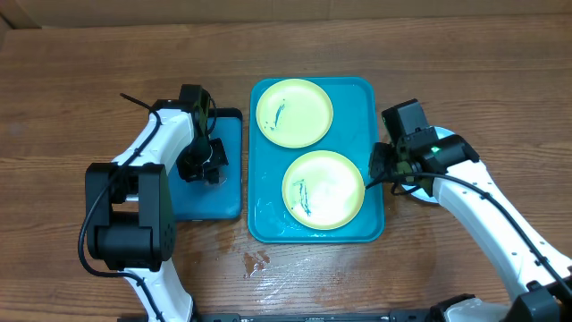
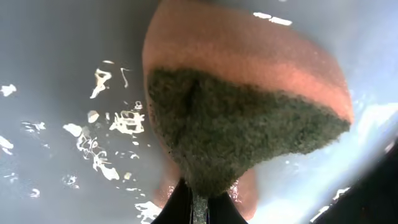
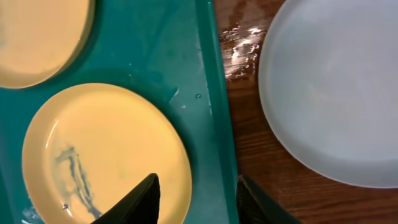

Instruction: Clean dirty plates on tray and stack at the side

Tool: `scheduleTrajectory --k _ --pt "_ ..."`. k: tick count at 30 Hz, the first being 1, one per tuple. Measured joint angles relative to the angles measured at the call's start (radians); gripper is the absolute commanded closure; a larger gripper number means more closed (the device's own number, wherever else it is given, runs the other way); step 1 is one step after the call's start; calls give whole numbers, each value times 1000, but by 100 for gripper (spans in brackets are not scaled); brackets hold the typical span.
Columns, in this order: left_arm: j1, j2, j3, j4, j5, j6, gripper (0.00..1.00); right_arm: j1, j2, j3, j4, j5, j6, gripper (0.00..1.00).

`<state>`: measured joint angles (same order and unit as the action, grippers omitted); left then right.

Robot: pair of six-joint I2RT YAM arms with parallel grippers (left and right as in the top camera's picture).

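Two yellow-green plates lie on the teal tray point(image 1: 265, 210): the far one point(image 1: 294, 112) and the near one point(image 1: 323, 188), each with a dark bluish smear. In the right wrist view the near plate point(image 3: 106, 149) is low left and the far plate point(image 3: 37, 37) top left. A light blue plate point(image 3: 336, 87) rests on the table right of the tray point(image 3: 186, 62). My right gripper point(image 3: 196, 177) is open, one finger over the near plate's edge, the other past the tray rim. My left gripper point(image 2: 198, 196) is shut on an orange and green sponge point(image 2: 236, 118).
A smaller dark-rimmed blue tray point(image 1: 228, 201) sits left of the teal one, wet inside, with my left gripper point(image 1: 201, 165) over it. Water spots point(image 1: 255, 262) mark the wood in front of the trays. My right arm point(image 1: 483, 206) covers most of the blue plate from above.
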<state>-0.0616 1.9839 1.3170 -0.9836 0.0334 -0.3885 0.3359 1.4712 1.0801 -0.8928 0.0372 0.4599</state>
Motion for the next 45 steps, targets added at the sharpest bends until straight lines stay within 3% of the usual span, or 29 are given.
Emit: scheduleTrajectory --k 5,16,19,22,26,33,45 --pt "0 1 52 -130 0 0 96 -23 41 0 23 -68 -47 54" --pt "-37 -14 497 -372 35 7 96 -21 156 -23 130 -154 -188 54" --pt "-88 -45 529 -370 75 7 96 -21 216 -35 142 -161 -196 55" --pt "-150 -56 533 -358 111 3 96 -21 275 -39 150 -163 -201 79" --pt "-261 -55 529 -294 141 -32 96 -21 328 -40 162 -189 -201 96" --pt "-414 29 503 -204 173 -151 96 -21 325 -48 193 -198 -140 96" --pt "-560 299 487 -149 280 -221 96 -21 317 -60 203 -198 -120 96"
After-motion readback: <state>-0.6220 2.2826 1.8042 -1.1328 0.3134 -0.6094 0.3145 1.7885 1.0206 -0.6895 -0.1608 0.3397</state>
